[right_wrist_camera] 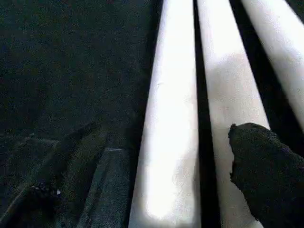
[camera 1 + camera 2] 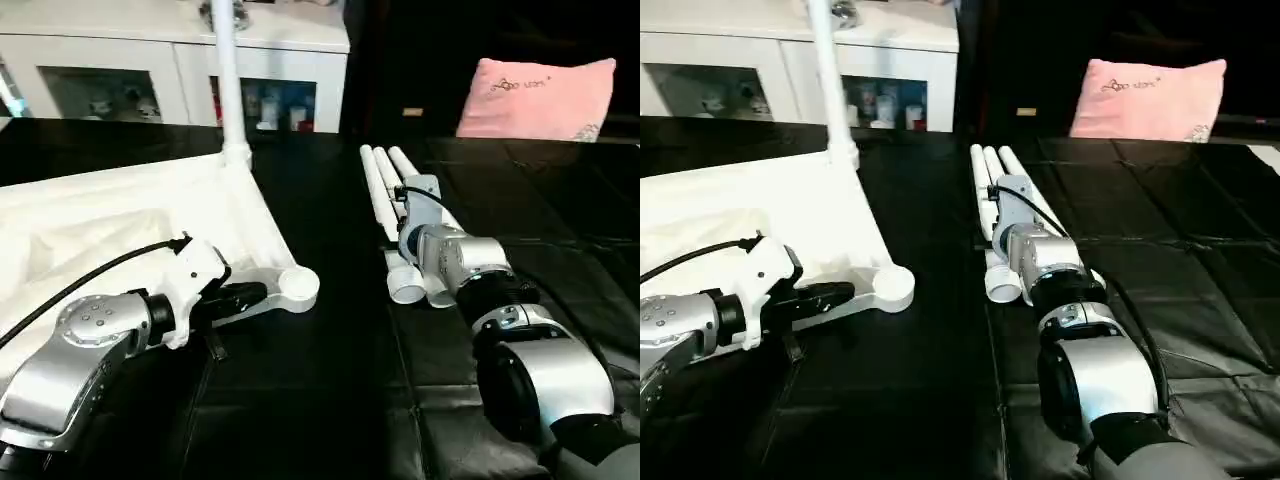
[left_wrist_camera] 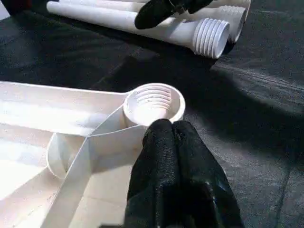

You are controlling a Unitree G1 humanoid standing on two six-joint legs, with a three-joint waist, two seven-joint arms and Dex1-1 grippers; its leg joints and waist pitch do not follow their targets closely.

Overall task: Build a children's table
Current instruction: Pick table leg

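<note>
The white tabletop (image 2: 110,215) lies upside down at the left, ribs up. One white leg (image 2: 228,80) stands upright in its far corner socket. The near corner socket (image 3: 153,102) is open and threaded inside. My left gripper (image 2: 260,294) is shut with nothing in it, its fingertips (image 3: 164,135) touching that socket's outer wall. Three more legs (image 2: 385,185) lie side by side on the black surface, threaded ends (image 3: 211,35) toward me. My right gripper (image 1: 166,156) is open and low over them, with one finger (image 1: 261,166) on each side of a leg.
A pink pillow (image 2: 535,98) leans at the back right. A white glass-doored cabinet (image 2: 120,70) stands behind the black padded surface (image 2: 330,400). A black cable (image 2: 90,275) runs along my left forearm.
</note>
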